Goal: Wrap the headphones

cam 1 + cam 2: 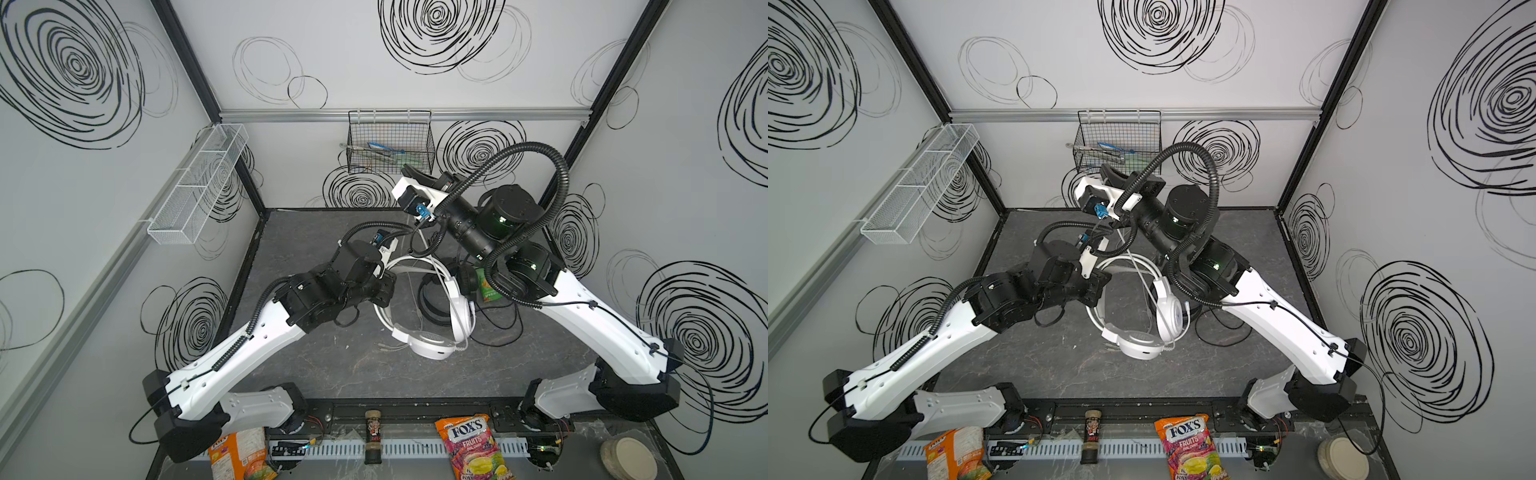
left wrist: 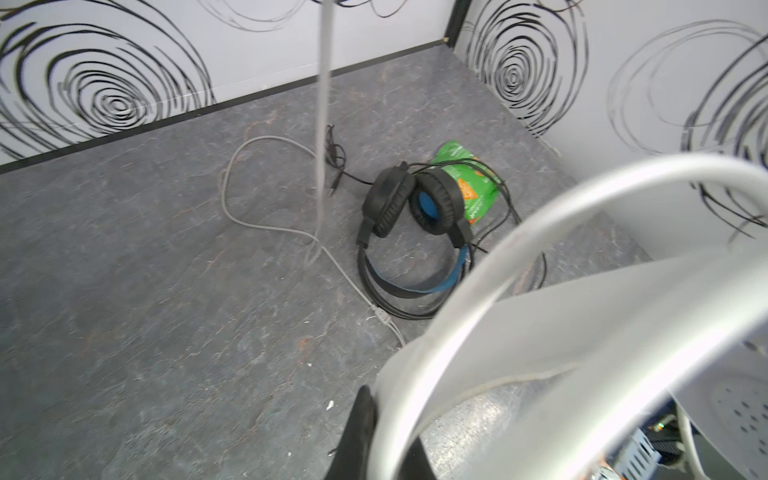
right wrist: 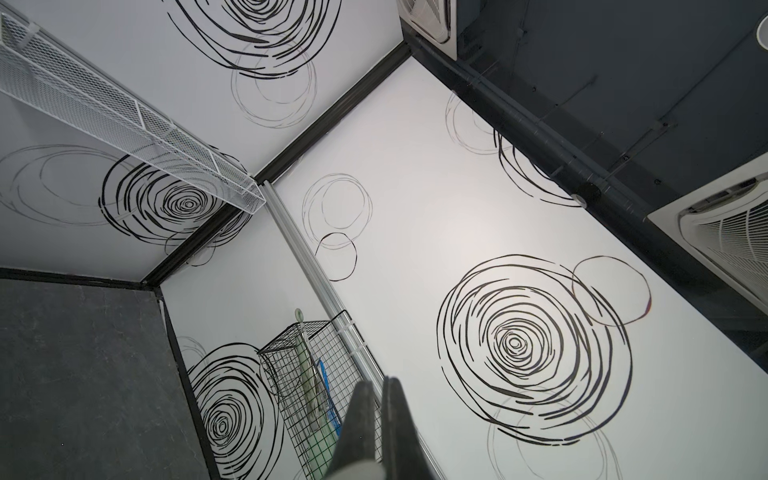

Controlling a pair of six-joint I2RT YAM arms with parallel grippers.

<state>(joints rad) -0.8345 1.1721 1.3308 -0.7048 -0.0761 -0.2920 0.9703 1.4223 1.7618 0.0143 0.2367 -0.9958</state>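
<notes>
Right hand (image 3: 378,386), raised closest to the top cam, pointed up & back toward the wire basket (image 1: 390,143) on the rear wall. Its jaws were shut w/ only a sliver btwn them, pinching the white cable (image 2: 322,124) near their base. That cable hung taut & near-vertical down to the tabletop (image 1: 332,365).

Left hand (image 1: 385,286) sat lower, approx mid-tabletop, clamped shut on the headband of the white headset (image 1: 430,347). In the left wrist view the band arched right across the lens, one black finger (image 2: 360,428) pressed against it. One white earcup faced up near the front and the other stood on edge just right of it. Couldn't tell whether the cups rested on the tabletop or hung clear.

Black headset (image 2: 430,199) lay flat on the tabletop beyond the white one, apart from both hands. Its cups were together, blue lining showing, & leaned against a green snack packet (image 2: 467,183). Its black cable (image 1: 498,338) lay in loose loops around it, unwrapped. The slack of the white cable curled on the tabletop beside it.
</notes>
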